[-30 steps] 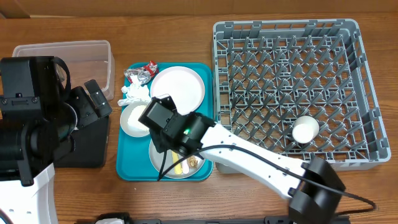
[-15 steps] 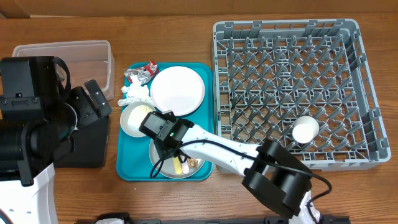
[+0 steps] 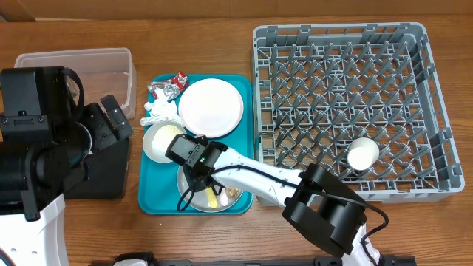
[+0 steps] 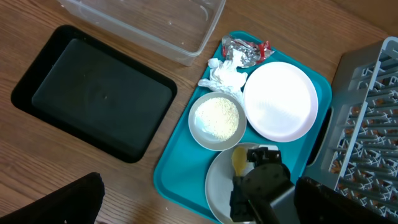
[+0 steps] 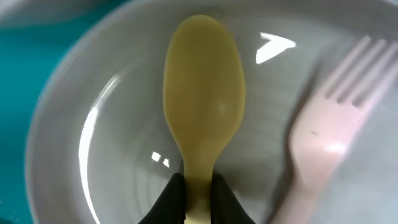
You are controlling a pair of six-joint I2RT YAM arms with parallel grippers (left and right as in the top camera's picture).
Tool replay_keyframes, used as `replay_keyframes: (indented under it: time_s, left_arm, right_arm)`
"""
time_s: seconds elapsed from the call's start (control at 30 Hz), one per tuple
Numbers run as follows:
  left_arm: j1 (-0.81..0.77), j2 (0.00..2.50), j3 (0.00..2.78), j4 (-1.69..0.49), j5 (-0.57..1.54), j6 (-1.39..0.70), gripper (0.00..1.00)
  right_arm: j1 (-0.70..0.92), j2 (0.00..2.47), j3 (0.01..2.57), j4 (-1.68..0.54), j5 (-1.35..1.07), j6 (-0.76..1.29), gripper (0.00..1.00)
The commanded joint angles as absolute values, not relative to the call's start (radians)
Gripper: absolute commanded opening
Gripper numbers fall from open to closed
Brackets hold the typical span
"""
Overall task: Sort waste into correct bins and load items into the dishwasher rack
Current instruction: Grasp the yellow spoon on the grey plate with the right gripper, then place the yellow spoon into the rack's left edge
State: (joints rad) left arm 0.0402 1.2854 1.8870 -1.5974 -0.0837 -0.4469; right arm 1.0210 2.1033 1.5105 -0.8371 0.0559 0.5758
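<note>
My right gripper (image 5: 199,183) is down in the grey-green plate (image 5: 93,162) on the teal tray (image 3: 155,196) and is shut on the handle of the yellow spoon (image 5: 204,87). A pale fork (image 5: 320,140) lies just right of the spoon. The pale bowl (image 4: 217,118) holds loose white rice. Behind it are the white plate (image 4: 280,101), the white napkin (image 4: 225,76) and the red-and-silver wrapper (image 4: 244,51). My left gripper (image 4: 199,196) is open and empty, high above the tray's left edge. A small white cup (image 3: 363,154) sits in the grey rack (image 3: 340,44).
The black tray (image 4: 93,93) and the clear tub (image 4: 149,22) sit on the wooden table left of the teal tray. In the overhead view the left arm covers most of the black tray. The rack stands close against the teal tray's right edge.
My right gripper has moved almost straight down onto the grey-green plate. The left arm has not moved.
</note>
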Motion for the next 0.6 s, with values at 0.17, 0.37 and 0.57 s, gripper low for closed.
replay_keyframes:
  time_s: [0.17,0.37,0.57]
  left_arm:
    - [0.043,1.289,1.893,-1.596,-0.097,-0.461,1.00]
    - [0.043,1.289,1.893,-1.596,-0.097,-0.461,1.00]
    - [0.043,1.289,1.893,-1.596,-0.097,-0.461,1.00]
  right_arm:
    - [1.014,1.983,1.624,-0.933,0.149,0.560,0.06]
    - [0.979,1.829,1.626,-0.944,0.169,0.511,0.06]
    - [0.852,1.727,1.626,-0.989,0.213,0.435,0.06]
